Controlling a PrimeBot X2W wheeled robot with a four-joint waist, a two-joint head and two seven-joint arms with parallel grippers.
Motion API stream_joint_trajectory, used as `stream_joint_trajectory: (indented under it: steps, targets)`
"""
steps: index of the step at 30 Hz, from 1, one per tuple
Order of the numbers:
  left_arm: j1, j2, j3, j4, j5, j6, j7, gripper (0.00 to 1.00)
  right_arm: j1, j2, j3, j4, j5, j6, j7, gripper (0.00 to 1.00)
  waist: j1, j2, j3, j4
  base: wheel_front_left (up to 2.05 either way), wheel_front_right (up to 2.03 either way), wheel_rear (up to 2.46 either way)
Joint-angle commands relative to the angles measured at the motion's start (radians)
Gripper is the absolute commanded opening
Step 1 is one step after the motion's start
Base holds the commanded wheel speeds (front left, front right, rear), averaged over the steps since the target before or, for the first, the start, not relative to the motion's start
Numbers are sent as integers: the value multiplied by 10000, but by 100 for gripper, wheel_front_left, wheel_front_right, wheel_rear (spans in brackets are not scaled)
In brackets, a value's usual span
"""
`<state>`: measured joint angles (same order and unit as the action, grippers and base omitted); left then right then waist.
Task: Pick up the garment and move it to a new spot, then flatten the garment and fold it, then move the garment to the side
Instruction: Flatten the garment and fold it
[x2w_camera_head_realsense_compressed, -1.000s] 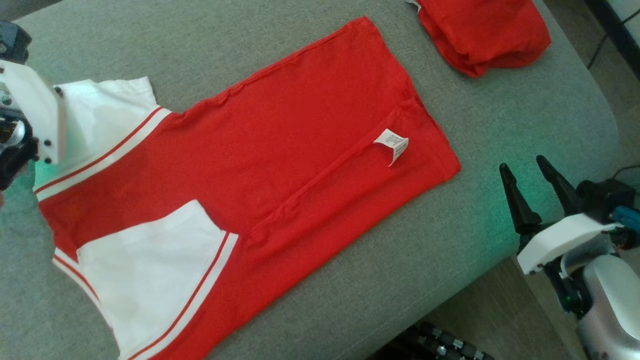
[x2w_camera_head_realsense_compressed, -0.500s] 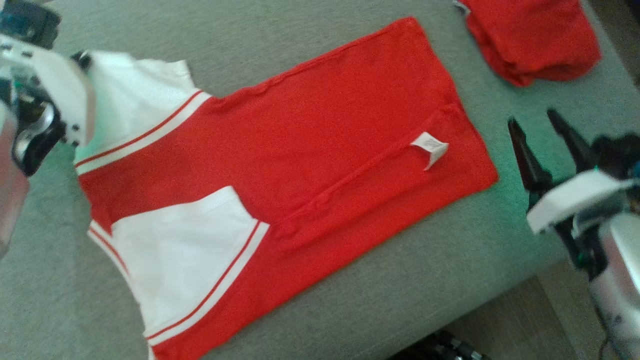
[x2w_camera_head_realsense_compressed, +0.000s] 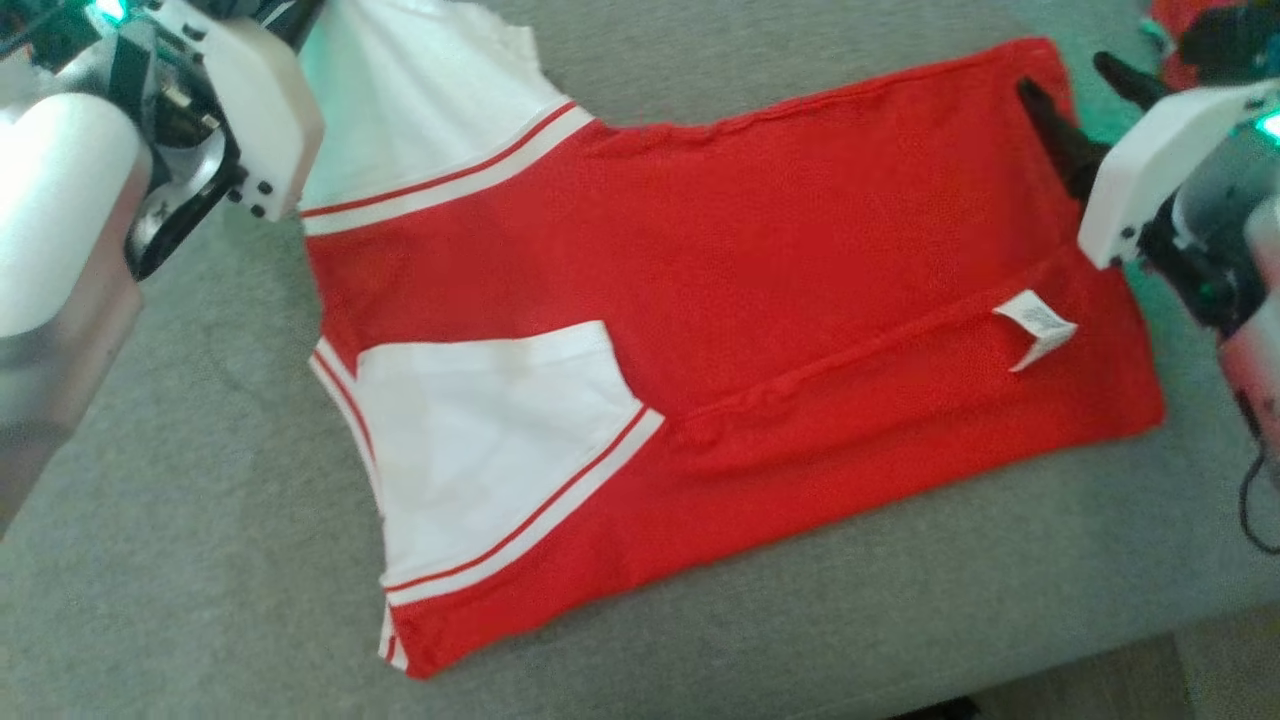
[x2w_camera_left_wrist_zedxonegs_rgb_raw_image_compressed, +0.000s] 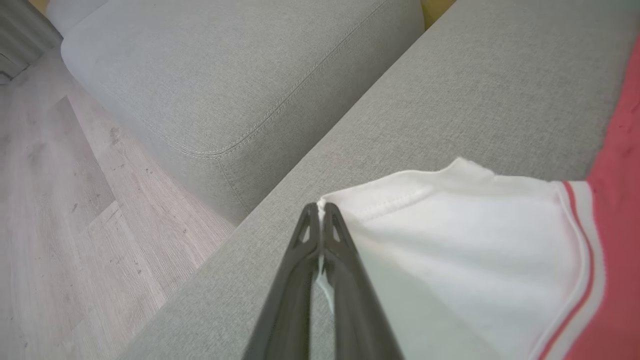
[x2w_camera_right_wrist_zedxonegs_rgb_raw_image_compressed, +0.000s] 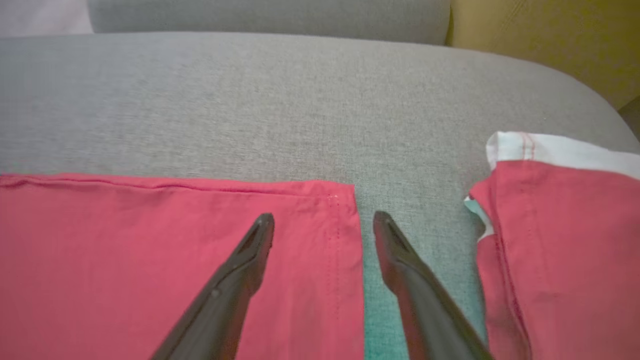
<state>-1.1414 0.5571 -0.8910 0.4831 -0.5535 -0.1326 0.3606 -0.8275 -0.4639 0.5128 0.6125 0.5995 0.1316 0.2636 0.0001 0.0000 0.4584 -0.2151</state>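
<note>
1. Left wrist view: the left end effector (x2w_camera_left_wrist_zedxonegs_rgb_raw_image_compressed: 320, 208) has its fingers pressed together on the very corner of the white sleeve (x2w_camera_left_wrist_zedxonegs_rgb_raw_image_compressed: 450, 240), with only a sliver of cloth showing between the tips.
2. The garment (x2w_camera_head_realsense_compressed: 800, 250) lies spread across the grey sofa cushion (x2w_camera_head_realsense_compressed: 200, 500). Its lower long edge is folded inward, the other sleeve (x2w_camera_head_realsense_compressed: 490, 440) is turned onto the body, and the care label (x2w_camera_head_realsense_compressed: 1035, 330) faces up.
3. The right end effector (x2w_camera_right_wrist_zedxonegs_rgb_raw_image_compressed: 324, 217) is spread wide at the far hem corner. One finger is over red cloth and the other over bare cushion; I cannot tell whether either one touches.
4. Risk: the left pinch is shallow. In my judgement, a pull along the sleeve could draw the corner out of the tips.
5. Risk: if the right fingers close where they stand, they may catch only the hem stitching, or skid and bunch the corner instead of gripping it.
6. Risk: if one side lifts before the other holds, the cloth will likely drag askew. That would open the folded lower edge and shift the turned-in sleeve.
7. Risk: the second red garment (x2w_camera_right_wrist_zedxonegs_rgb_raw_image_compressed: 560, 240) lies just beside the outer right finger, so a sideways drift could snag it.
8. Risk: the held sleeve corner sits near the cushion's edge, above the floor (x2w_camera_left_wrist_zedxonegs_rgb_raw_image_compressed: 60, 200). If the corner is dropped there, it may slide off.
</note>
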Motion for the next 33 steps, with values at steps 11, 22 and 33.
stream_joint_trajectory:
  steps: [11,22,33]
  targets:
    - [-994,486,-424,-277,-270,20,-371,0,-1680,29,951,2287,92,-9,224,58,-1,0,359,646,0,0,0]
    - [-1195,543,-873,-161,-530,20,-839,0,-2053,172,1509,2845,567,-9,-704,0,-1,0,357,554,0,0,0]
    - [-2049,470,-667,233,-321,21,-2774,0,-2662,-362,1661,2564,1485,-9,-2504,0,-1,0,370,561,0,0,0]
